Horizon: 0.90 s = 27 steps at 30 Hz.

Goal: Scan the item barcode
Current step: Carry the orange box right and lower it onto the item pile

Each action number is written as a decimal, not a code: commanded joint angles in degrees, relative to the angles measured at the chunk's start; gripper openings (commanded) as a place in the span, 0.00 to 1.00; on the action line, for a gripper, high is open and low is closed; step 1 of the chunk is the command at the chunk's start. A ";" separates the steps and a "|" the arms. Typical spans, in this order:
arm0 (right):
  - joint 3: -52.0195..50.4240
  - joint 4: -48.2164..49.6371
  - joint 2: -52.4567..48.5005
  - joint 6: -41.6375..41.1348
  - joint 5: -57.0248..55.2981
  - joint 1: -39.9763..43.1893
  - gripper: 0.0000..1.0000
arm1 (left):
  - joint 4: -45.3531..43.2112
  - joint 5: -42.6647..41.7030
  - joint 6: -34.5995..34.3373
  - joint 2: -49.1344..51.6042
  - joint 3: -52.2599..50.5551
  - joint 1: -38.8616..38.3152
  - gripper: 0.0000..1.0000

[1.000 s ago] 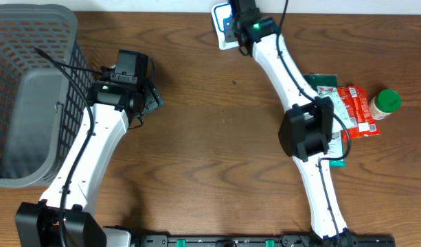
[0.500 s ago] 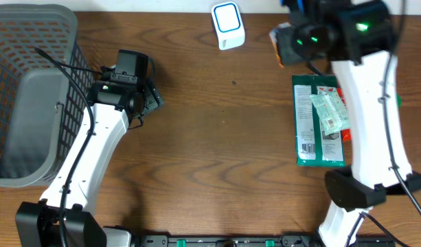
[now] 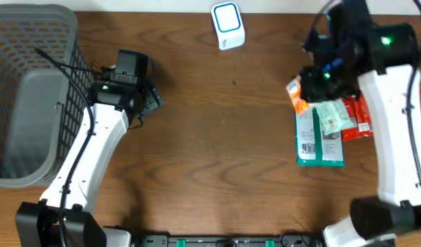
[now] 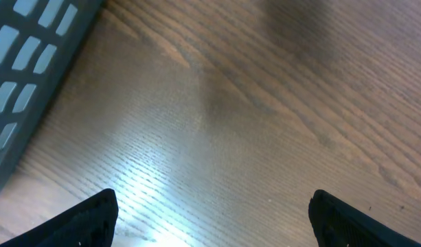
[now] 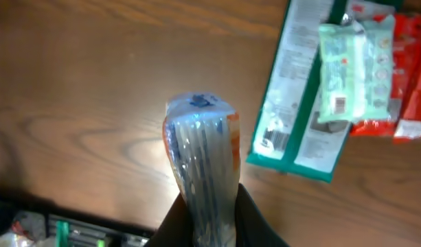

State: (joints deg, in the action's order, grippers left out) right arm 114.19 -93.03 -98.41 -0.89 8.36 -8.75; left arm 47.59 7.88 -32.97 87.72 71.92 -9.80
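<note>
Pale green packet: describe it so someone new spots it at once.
On the right side of the wooden table lies a long dark green pouch. The pale green packet rests on its far end, beside a red packet; it is the smallest and palest of the three.

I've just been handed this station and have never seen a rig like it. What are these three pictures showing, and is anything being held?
The machine is two white robot arms at a wooden table: the left arm and the right arm. The overhead picture looks straight down on both. Each of the other two pictures comes from a camera on one wrist.

The left gripper is open and empty over bare wood, near the grey basket. The right gripper is shut on an orange-and-clear packet, held off the table.

On the table lie a green packet, a red packet and a pale sachet across them. The white scanner sits at the far edge.
</note>
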 commanded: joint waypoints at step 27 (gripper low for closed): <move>-49.70 58.71 -0.39 5.27 0.94 17.42 0.36 | 0.15 0.74 0.35 0.37 0.31 0.20 0.89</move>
State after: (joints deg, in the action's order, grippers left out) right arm 64.55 -35.38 -98.87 4.25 12.67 8.16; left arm 47.59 7.88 -32.97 87.72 71.92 -9.80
